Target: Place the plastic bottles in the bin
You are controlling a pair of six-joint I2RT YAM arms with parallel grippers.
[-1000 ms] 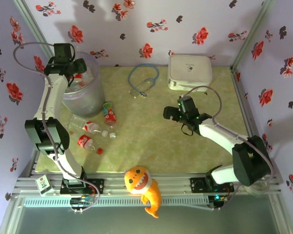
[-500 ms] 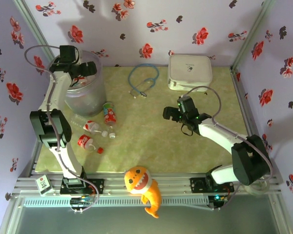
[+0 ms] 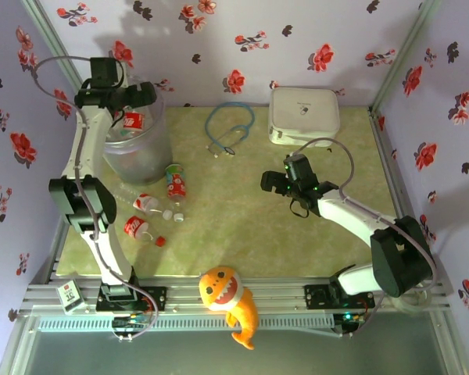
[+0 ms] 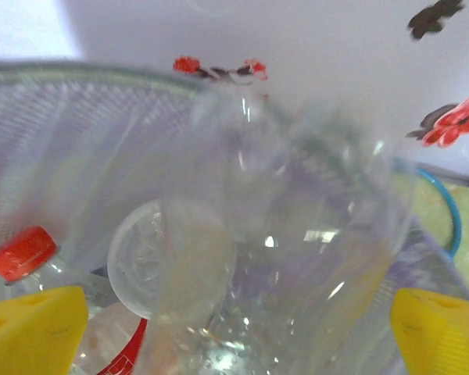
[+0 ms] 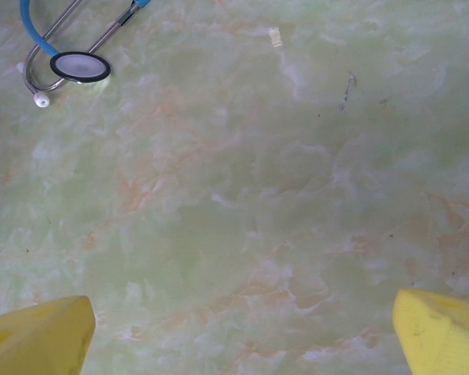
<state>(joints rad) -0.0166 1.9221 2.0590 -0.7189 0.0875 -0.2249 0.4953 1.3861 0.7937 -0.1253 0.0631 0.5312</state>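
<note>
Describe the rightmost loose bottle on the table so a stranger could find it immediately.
Start at the big translucent bin in the table's far-left corner. Loose bottles lie in front of it; this bottle is the one just off the bin's right side, farthest toward the table's middle.

two slim arms of the same build. the left arm (image 3: 84,156) and the right arm (image 3: 352,211) are made of smooth white tube-like links joined by chunky black joint housings. each stands on a black block at the near edge: the left base (image 3: 123,297) and the right base (image 3: 328,295). a thin grey cable (image 3: 59,58) loops free at the far end of the left arm, and a second grey cable (image 3: 328,141) arcs over the right arm. the left gripper (image 3: 131,100) and the right gripper (image 3: 275,183) are boxy and black. seen close, the left fingertips (image 4: 33,328) and the right fingertips (image 5: 35,337) are bright yellow, blunt wedges.
</note>
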